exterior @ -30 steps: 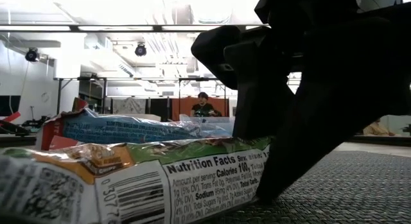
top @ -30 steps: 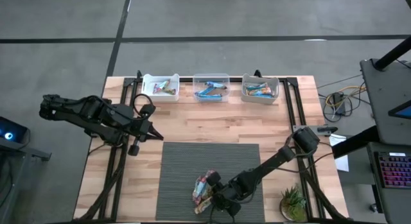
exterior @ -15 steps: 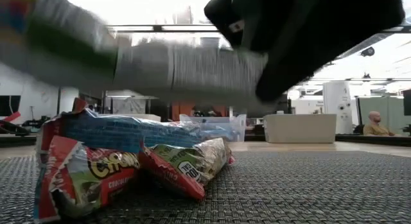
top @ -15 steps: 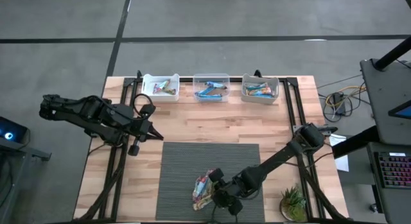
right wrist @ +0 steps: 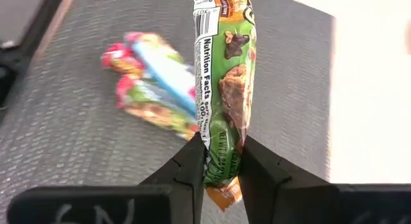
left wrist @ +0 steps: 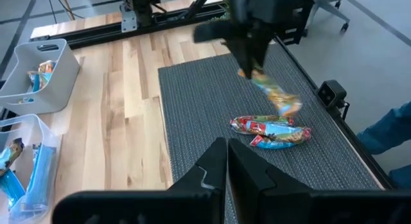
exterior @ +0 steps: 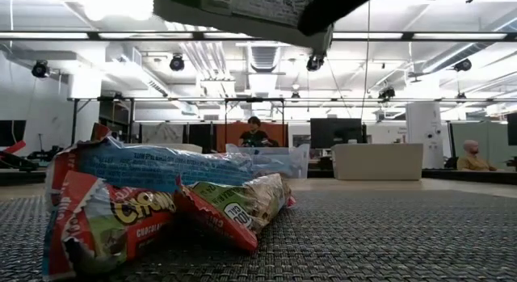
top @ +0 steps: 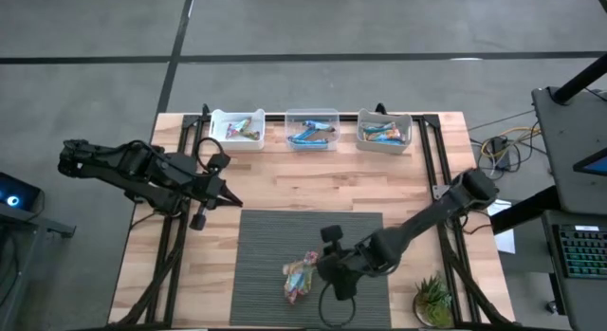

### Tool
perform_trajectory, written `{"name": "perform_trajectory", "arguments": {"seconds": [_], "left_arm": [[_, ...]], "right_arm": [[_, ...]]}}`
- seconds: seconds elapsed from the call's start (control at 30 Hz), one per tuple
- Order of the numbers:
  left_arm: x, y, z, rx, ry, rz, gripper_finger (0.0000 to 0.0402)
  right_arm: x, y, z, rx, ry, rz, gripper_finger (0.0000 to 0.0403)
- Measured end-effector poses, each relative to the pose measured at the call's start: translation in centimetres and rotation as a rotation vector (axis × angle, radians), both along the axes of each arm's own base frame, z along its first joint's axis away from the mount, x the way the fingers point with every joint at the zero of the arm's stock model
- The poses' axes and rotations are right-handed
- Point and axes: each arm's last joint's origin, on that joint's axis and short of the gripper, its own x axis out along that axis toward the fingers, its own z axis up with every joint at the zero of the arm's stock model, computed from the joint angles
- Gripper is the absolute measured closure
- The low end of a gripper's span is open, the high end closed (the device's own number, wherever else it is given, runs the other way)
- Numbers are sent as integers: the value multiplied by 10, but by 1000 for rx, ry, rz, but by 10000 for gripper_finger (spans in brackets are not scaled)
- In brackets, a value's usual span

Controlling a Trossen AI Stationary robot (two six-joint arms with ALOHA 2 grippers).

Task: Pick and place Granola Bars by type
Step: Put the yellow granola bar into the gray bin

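Right gripper (right wrist: 221,163) is clamped on one granola bar (right wrist: 225,89), green/orange wrapper w/ nutrition label showing, gripped near one end, rest of bar sticking out past the fingers. In the high view the right gripper (top: 327,266) sits over the dark mat (top: 266,246), near its middle, just beside the leftover pile (top: 300,278). Bar is lifted off the mat; low view shows it up at the top, clear of the surface (exterior: 242,7).

Leftover pile on mat: approx 3 bars bunched together and touching, one blue wrapper, the others red/green, seen close in low view (exterior: 161,193) and from left wrist view (left wrist: 270,131).

Left gripper (top: 220,191) fully closed, holding nothing, hovering over the wood table (top: 313,184) left of the mat, well apart from the pile.

3 bins in a row along the table's far edge: white bin (top: 216,134) w/ multicolour bars, clear bin (top: 334,118) w/ blue bars, third bin (top: 362,136) w/ light blue bars.

Small potted plant (top: 433,300) at the table's front right corner.
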Motion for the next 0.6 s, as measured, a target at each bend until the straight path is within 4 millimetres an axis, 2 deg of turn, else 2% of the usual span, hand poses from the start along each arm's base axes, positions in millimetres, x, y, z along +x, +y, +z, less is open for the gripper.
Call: {"name": "perform_trajectory", "arguments": {"seconds": [0.4,0.6], "left_arm": [[0,0,1,18,-14,-13,401],[1,0,1,18,-21,-13,401]], "right_arm": [[-19,-53,41,-109,3,-224,329],[-34,-86,61,-234,16,-335,336]]}}
